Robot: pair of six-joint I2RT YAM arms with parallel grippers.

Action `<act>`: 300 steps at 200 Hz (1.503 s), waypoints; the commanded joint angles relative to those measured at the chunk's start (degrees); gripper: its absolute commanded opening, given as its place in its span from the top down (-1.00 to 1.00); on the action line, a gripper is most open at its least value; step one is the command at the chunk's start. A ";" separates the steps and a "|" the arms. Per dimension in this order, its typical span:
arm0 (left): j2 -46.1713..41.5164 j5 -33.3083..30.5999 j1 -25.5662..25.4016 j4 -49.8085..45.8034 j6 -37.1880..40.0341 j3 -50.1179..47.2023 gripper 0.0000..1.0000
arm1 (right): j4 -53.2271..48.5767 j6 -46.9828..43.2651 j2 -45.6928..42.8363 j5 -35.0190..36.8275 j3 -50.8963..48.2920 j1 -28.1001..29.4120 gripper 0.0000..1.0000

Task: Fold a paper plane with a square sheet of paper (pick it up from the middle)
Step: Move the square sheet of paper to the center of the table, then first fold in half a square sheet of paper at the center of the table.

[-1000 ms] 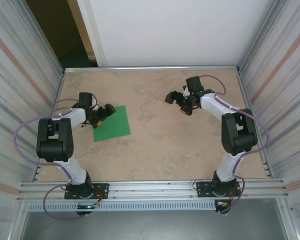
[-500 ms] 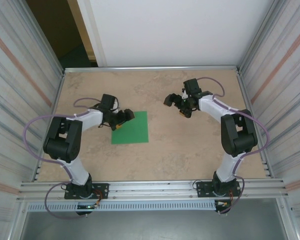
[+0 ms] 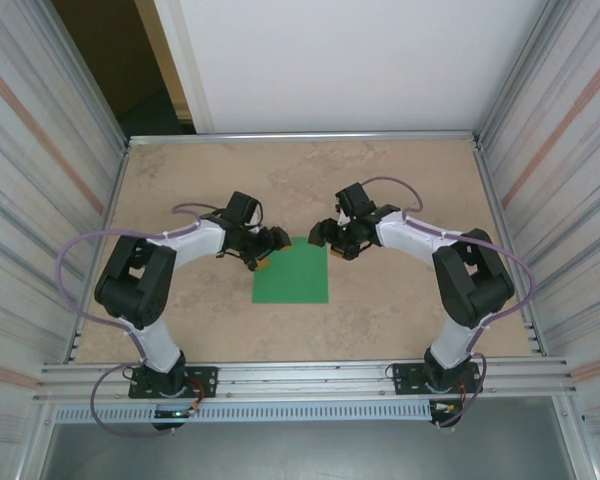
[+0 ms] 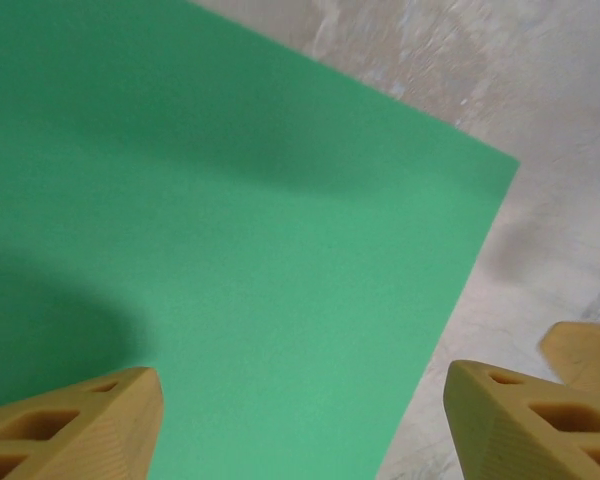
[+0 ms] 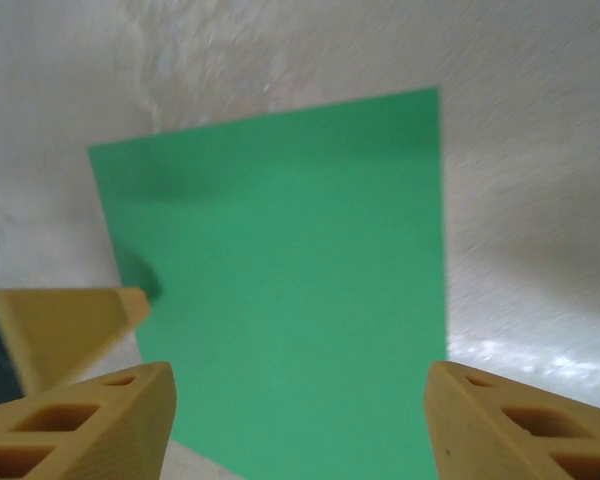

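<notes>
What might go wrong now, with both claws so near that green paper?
The left gripper and right gripper hover close together over the far edge of the square sheet of paper; they might bump. It lies flat on the table, so the open jaws may push or crumple it instead of lifting it.

Overhead, 2 close wrist views, same sheet

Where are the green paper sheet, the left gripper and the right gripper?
green paper sheet (image 3: 293, 274): top view, its centre.
left gripper (image 3: 271, 251): top view, between its fingertips.
right gripper (image 3: 329, 241): top view, between its fingertips.
</notes>
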 commanded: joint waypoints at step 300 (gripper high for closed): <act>-0.51 3.03 2.15 3.19 7.13 -10.52 -0.51 | -4.73 -0.38 11.77 -1.81 4.52 3.85 0.08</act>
